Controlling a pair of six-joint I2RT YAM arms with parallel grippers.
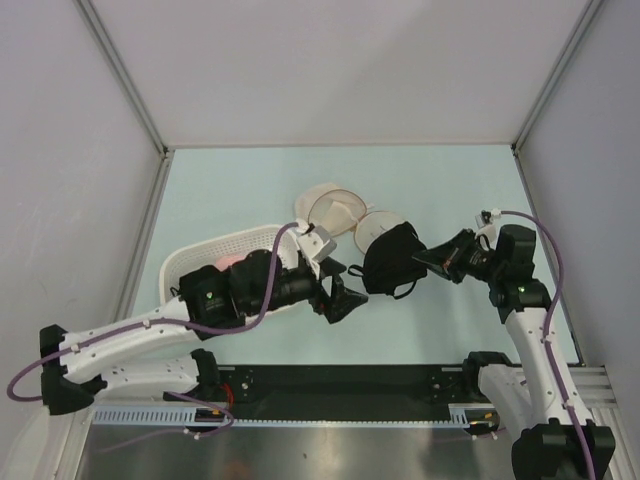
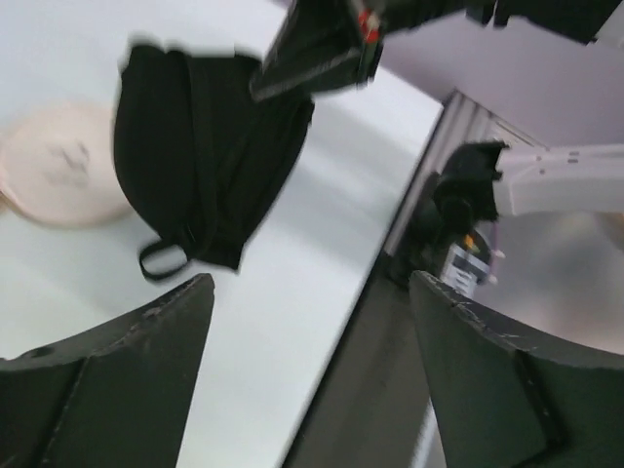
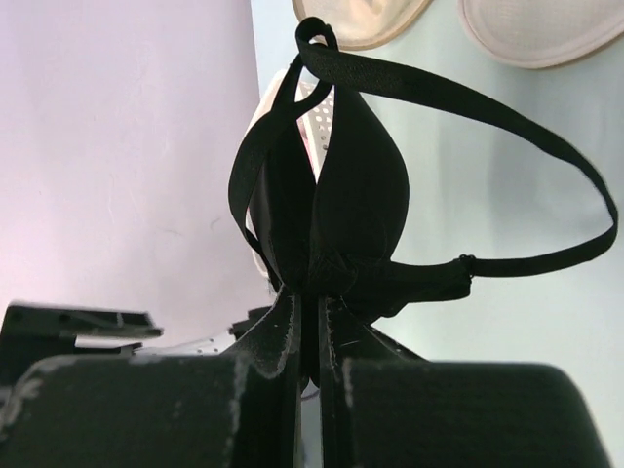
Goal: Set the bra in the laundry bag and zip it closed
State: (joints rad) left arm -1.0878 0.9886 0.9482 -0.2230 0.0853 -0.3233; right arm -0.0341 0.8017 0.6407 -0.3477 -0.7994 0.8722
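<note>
The black bra (image 1: 391,258) hangs folded from my right gripper (image 1: 420,259), which is shut on its edge and holds it above the table. In the right wrist view the bra (image 3: 341,205) sits pinched between the jaws, its thin strap (image 3: 546,146) looping right. The cream laundry bag (image 1: 345,213) lies open as two round halves just behind the bra. One half shows in the left wrist view (image 2: 58,166), beside the bra (image 2: 205,146). My left gripper (image 1: 345,297) is open and empty, left of the bra and apart from it.
A white perforated basket (image 1: 225,250) stands under my left arm, with a pink garment (image 1: 232,261) inside. Grey walls close in the left, back and right. The table's front edge and a black rail (image 1: 340,385) run near the arm bases.
</note>
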